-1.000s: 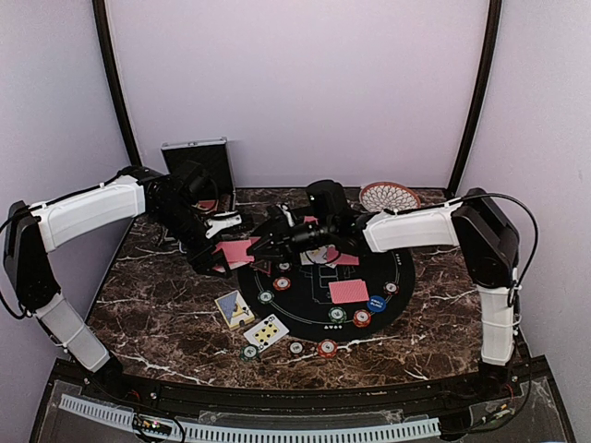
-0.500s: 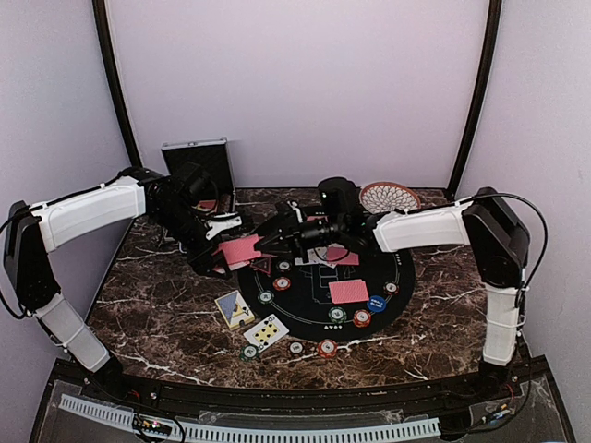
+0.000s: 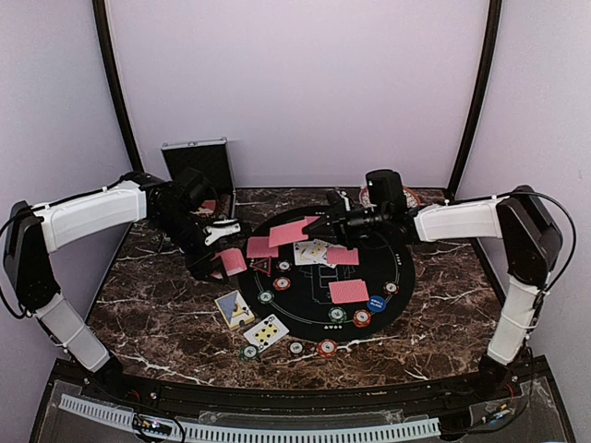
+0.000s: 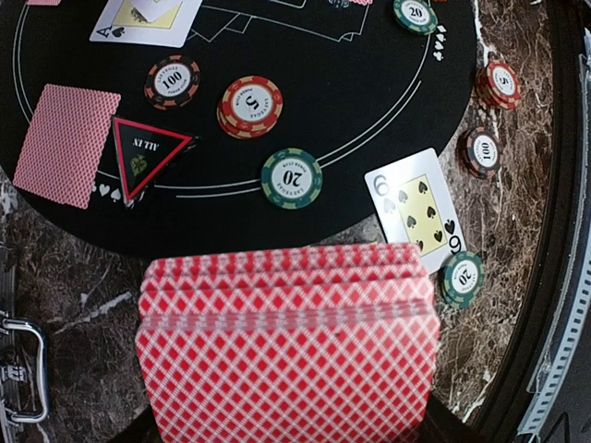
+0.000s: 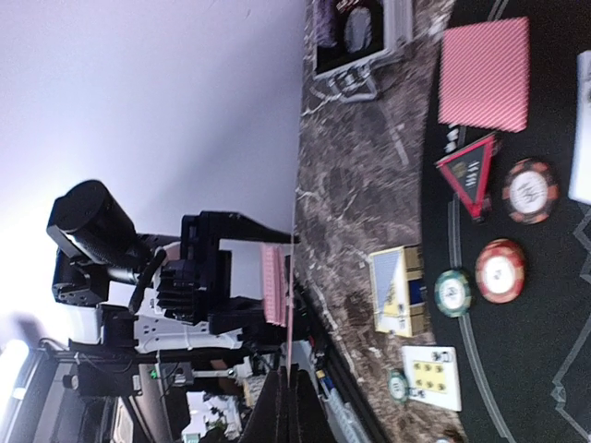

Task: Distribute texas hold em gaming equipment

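— Left pincer (image 3: pixel 222 263) is clamped on the deck (image 4: pixel 286 351), red backs up, low over the tabletop (image 3: pixel 157 305) at the left rim of the mat (image 3: pixel 379 268). What do we have on the right?
— Right pincer (image 3: pixel 323 222) is pressed together on one card (image 3: pixel 290 231), which hangs tilted over the far left of the mat, apart from the deck
— So we judge we are mid-deal, with one card to lay down. How do we do it well?
— We bring it low and level before letting go, so it lands face down and neither flips nor slides. We pick bare mat, and we hold the deck out of the right arm's way
— What lies near?
— Just below the held card is a face-down card (image 3: pixel 261 247) with the triangle (image 4: pixel 143 157) touching its edge, then a red chip (image 4: pixel 249 106) and a green chip (image 4: pixel 291 178). Mid-mat lie face-up cards (image 3: pixel 312 251), with two more face-down cards (image 3: pixel 348 292) toward the right
— And off the mat?
— A card box and one face-up card by the near-left rim, the six of spades (image 4: pixel 413 208), and chips (image 3: pixel 327 348) along the near rim. The case (image 3: pixel 197 166) stands behind the left arm; the dish (image 3: pixel 411 196) sits behind the right arm, mostly hidden
— What stands in the way?
— Mostly the crowd under the card: dropped on the triangle or a chip, it would sit propped. The arms are close too, so we should swing wide of the deck
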Controlling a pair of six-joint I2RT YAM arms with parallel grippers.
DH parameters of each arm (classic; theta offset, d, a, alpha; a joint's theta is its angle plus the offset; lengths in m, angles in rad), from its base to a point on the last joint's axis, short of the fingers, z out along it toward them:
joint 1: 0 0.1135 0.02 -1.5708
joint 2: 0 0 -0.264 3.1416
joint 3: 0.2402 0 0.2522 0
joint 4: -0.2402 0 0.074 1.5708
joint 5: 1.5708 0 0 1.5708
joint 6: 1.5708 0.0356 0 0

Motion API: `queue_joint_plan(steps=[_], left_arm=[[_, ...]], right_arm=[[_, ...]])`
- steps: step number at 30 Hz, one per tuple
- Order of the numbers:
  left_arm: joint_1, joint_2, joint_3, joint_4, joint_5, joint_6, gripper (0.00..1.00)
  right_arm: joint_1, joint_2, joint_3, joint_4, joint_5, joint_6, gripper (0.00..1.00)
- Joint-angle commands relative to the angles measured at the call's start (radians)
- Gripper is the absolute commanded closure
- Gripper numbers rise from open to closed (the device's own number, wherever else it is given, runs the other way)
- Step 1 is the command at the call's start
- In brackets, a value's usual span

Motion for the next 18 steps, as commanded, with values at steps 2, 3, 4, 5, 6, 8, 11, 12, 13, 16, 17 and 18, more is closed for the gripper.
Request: queue_joint_plan(steps=[2,3,4,5,6,8,11,12,13,16,17,18], left_arm=[[0.022,-0.055,-0.057,0.026,-0.017,-0.001,1.00],[0.025,-0.056,-0.062,0.033,-0.025,-0.002,1.00],[0.033,-0.057,-0.073,0.037,-0.032,-0.002,1.00],[0.039,-0.057,-0.077,0.045,-0.035,-0.001,1.00],[0.052,-0.056,-0.086,0.049,-0.041,0.000,1.00],[0.069,-0.056,-0.101,0.063,-0.054,0.005,1.00],[0.095,-0.058,-0.126,0.082,-0.068,0.009,1.00],[0.109,-0.060,-0.139,0.092,-0.072,0.011,1.00],[0.115,-0.061,-0.145,0.099,-0.074,0.011,1.00],[0.151,-0.066,-0.182,0.135,-0.082,0.012,1.00],[0.158,-0.066,-0.190,0.142,-0.083,0.012,1.00],[0.169,-0.066,-0.203,0.156,-0.086,0.009,1.00]], right_arm=[[-0.143,-0.062,-0.054,-0.209,0.043,-0.216,1.00],[-0.163,-0.063,-0.049,-0.260,0.066,-0.265,1.00],[-0.182,-0.060,-0.039,-0.316,0.090,-0.305,1.00],[-0.200,-0.055,-0.034,-0.352,0.107,-0.336,1.00],[-0.214,-0.049,-0.030,-0.385,0.129,-0.362,1.00],[-0.237,-0.033,-0.024,-0.429,0.163,-0.406,1.00],[-0.257,0.002,-0.004,-0.503,0.218,-0.474,1.00],[-0.262,0.015,0.001,-0.524,0.233,-0.490,1.00],[-0.267,0.026,0.002,-0.534,0.244,-0.504,1.00],[-0.278,0.055,-0.001,-0.551,0.275,-0.526,1.00],[-0.279,0.063,0.001,-0.551,0.282,-0.530,1.00],[-0.281,0.071,0.008,-0.558,0.297,-0.538,1.00]])
